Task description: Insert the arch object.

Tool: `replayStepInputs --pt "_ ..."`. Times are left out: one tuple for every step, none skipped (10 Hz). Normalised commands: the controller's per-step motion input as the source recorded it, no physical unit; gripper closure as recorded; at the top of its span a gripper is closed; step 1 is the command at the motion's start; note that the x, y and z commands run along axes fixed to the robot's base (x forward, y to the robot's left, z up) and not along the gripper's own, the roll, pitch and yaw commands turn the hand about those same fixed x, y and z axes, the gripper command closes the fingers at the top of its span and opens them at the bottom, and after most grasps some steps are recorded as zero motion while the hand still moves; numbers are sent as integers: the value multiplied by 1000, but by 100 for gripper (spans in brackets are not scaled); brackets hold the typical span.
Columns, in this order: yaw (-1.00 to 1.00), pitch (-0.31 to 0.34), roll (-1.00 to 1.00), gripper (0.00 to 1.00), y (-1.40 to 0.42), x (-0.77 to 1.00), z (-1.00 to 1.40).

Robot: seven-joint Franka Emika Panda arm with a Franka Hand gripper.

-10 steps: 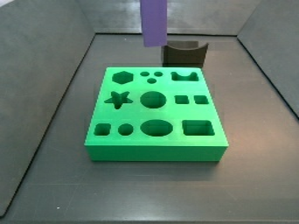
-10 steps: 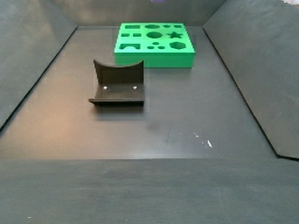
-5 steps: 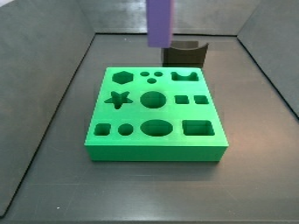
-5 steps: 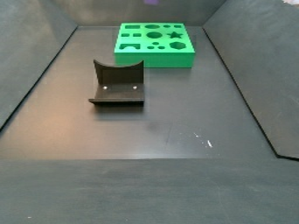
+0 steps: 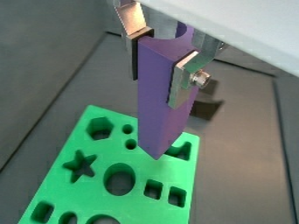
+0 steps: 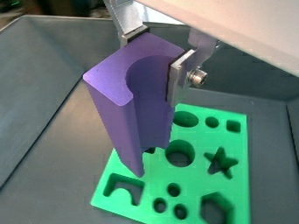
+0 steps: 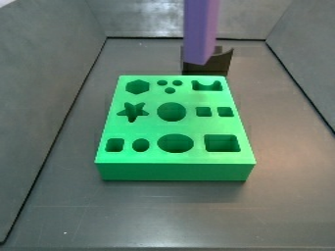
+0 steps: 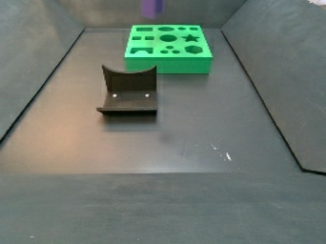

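Observation:
The arch object [image 5: 156, 101] is a tall purple prism with a curved notch in its upper end. It hangs upright between my gripper's [image 5: 160, 51] fingers, which are shut on its upper part, one silver finger [image 5: 184, 77] on each side. It also shows in a wrist view [image 6: 122, 109], with my gripper [image 6: 158, 51] shut on it there too. The block hangs above the far part of the green board [image 5: 70, 192]. In a side view the block [image 7: 201, 29] hangs over the board's [image 7: 177, 169] far right edge, near the arch-shaped slot [image 7: 206, 86]. My gripper itself is out of both side views.
The dark fixture [image 7: 213, 61] stands just behind the green board, and overlaps the board's edge in a side view [image 8: 128, 93]. The board has several other cut-outs, such as a star [image 7: 131, 111] and a circle [image 7: 171, 111]. Grey walls enclose the dark floor.
The purple block has moved to the right in a side view, from above the board's far middle to above its far right. Its tip now shows at the top of a side view.

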Motion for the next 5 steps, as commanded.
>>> replayStepInputs --pt "-877 -6 29 100 120 300 -271" --pt "-877 -1 34 100 117 297 -283" --pt "-877 0 43 100 114 286 -303" --pt "-846 -16 40 100 169 137 -400" --pt "-857 -17 34 100 171 54 -417"
